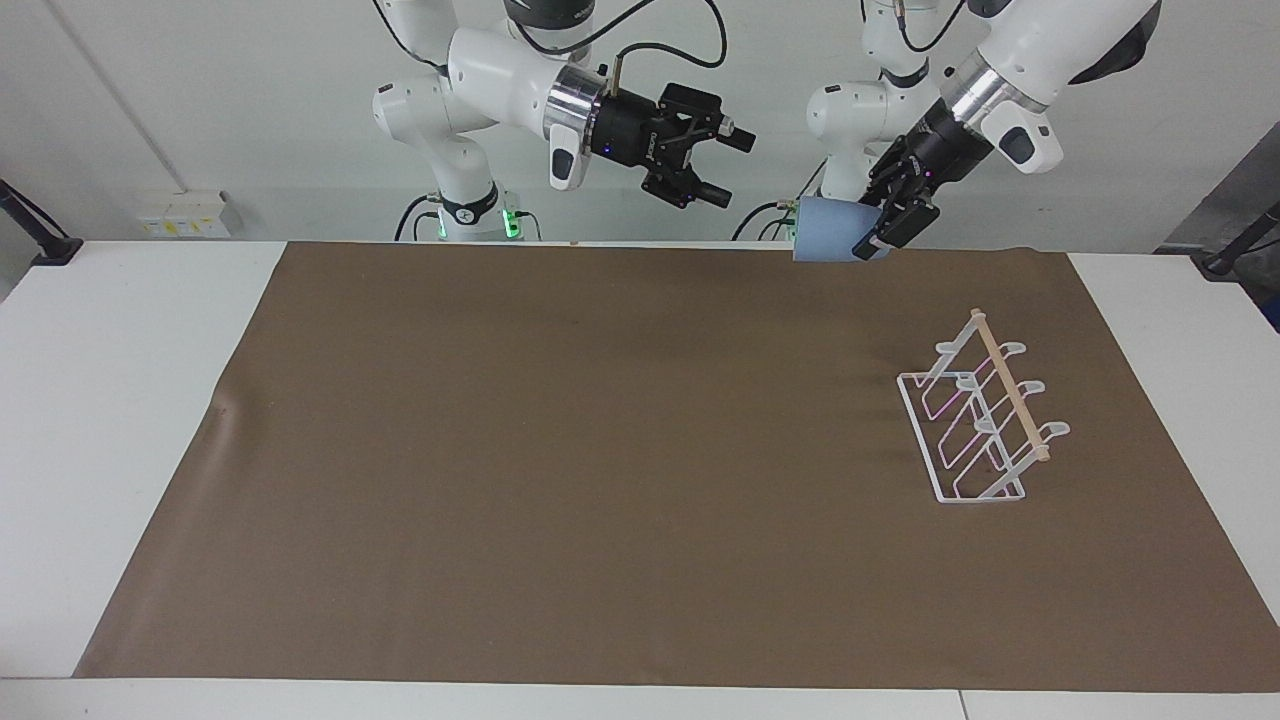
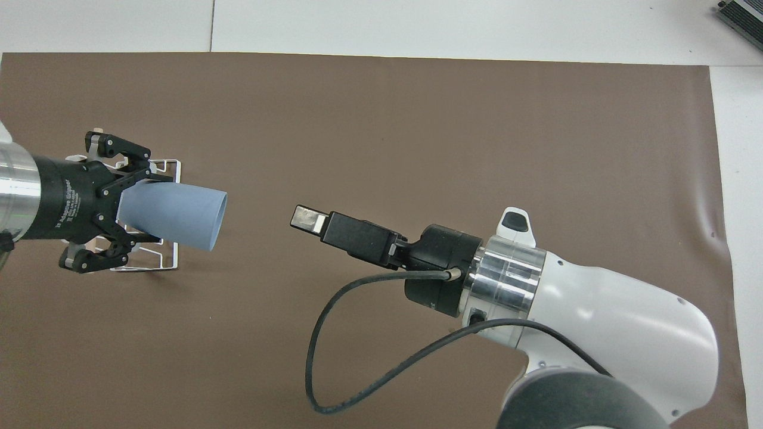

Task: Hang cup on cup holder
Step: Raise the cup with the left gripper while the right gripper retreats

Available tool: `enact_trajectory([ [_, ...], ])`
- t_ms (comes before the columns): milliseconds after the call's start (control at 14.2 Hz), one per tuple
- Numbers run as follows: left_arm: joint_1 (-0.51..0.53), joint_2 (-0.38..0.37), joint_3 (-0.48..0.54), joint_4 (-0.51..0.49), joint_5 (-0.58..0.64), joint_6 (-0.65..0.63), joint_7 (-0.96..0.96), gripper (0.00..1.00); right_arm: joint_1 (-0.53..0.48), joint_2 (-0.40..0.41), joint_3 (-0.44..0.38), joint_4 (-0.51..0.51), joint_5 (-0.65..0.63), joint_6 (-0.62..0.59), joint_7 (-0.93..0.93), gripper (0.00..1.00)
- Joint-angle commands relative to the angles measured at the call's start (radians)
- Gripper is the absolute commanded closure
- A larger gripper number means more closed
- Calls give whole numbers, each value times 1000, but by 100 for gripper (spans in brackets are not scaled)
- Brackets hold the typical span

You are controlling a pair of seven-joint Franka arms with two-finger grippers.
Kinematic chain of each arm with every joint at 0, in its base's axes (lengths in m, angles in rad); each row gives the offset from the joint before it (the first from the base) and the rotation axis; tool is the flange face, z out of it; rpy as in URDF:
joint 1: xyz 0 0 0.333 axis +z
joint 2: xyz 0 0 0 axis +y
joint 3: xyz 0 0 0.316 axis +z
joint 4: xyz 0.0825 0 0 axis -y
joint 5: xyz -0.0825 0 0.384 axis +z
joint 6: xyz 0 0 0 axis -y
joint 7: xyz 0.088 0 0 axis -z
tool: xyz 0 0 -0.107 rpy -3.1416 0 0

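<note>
- White counter (image 1: 120, 420), carrying a broad brown mat (image 1: 600, 480), fills both views; a pale wall rises at the robots' end.
- Left pincer (image 1: 880, 225) is up in the air over the mat, toward the left arm's end of the counter, and is clamped on the base end of the cup (image 1: 825, 243).
- Seen from overhead, the left pincer (image 2: 134, 205) grips the cup (image 2: 176, 215) from about 9 o'clock, and the cup juts out toward 3 o'clock with its open rim leading.
- Right pincer (image 1: 725, 165) hangs in the air over the middle of the mat, clear of the cup with a plain gap between them; its fingers (image 1: 740, 140) are spread apart and hold nothing.
- From overhead the right pincer (image 2: 310, 219) lies at about 3 o'clock of the cup's rim and points at it.
- Cup holder (image 1: 975, 425) stands on the mat toward the left arm's end, at about 5 o'clock of the held cup in the facing view, well apart from it, with all its prongs bare.
- Overhead, the left pincer and cup cover much of the cup holder (image 2: 164, 259).
- Cup is light blue, matte, handleless and tapered, widest at the rim, held roughly on its side.
</note>
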Motion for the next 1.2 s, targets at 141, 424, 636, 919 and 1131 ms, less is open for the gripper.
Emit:
enact_trajectory([
  [141, 15, 2, -5, -25, 280, 101, 231, 100, -22, 13, 4, 16, -381, 3, -70, 0],
  [424, 84, 8, -5, -71, 461, 248, 404, 100, -62, 22, 4, 17, -678, -28, -234, 0],
  [636, 109, 7, -5, -126, 556, 380, 476, 100, -94, 30, 3, 69, -901, -148, -265, 0],
  [919, 120, 25, -7, -178, 611, 506, 469, 100, -140, 82, 1, 283, -1185, -483, -293, 0],
  [1131, 115, 87, -7, -180, 682, 578, 400, 100, -206, 76, -9, 323, -1190, -614, -283, 0],
])
